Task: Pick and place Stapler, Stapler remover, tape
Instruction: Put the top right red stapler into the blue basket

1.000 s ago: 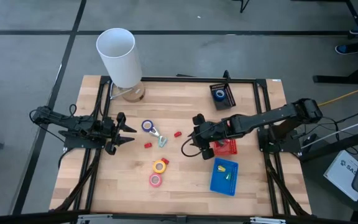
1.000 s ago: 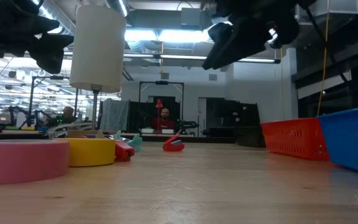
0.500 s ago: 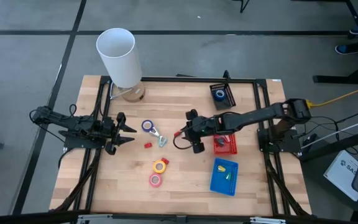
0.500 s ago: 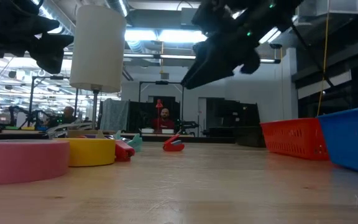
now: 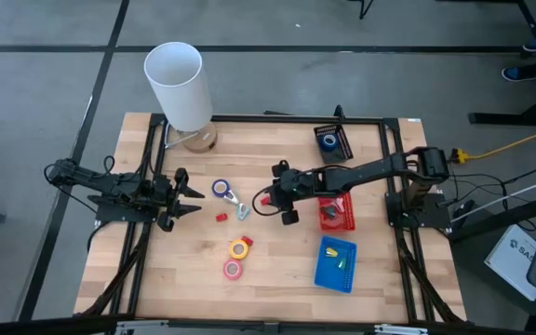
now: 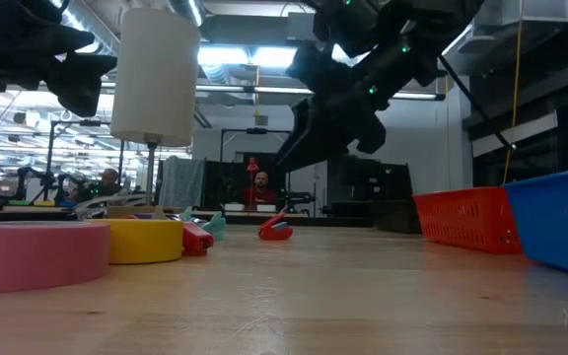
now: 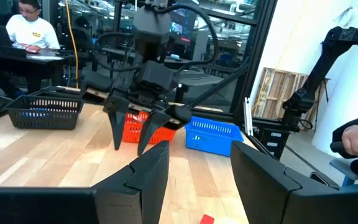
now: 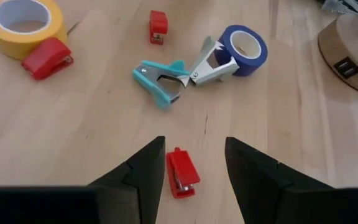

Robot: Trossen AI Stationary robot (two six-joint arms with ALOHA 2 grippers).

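My right gripper [image 5: 264,201] is open and hovers over a small red stapler [image 8: 183,173]. In the right wrist view the stapler lies flat on the table between my fingers, untouched; in the low view [image 6: 274,228] it lies below the gripper. Farther left lie a teal staple remover [image 8: 161,78], a silver staple remover [image 8: 211,65], a blue tape roll [image 8: 247,48] and another small red stapler [image 8: 158,27]. A yellow tape roll [image 5: 239,248] with a red stapler [image 8: 47,57] beside it, and a pink tape roll [image 5: 234,270], lie nearer. My left gripper [image 5: 196,198] is open and empty at the left.
A tall white cylinder [image 5: 180,84] stands on a wooden base at the far left. A black basket [image 5: 333,143] holds a blue tape roll. A red basket [image 5: 340,216] and a blue bin [image 5: 335,264] sit at the right. People show in the room beyond.
My right gripper has gone from beside the red basket toward the table's left and slightly toward the far edge, and lower, ending over the small red stapler. The things on the table have stayed where they were.
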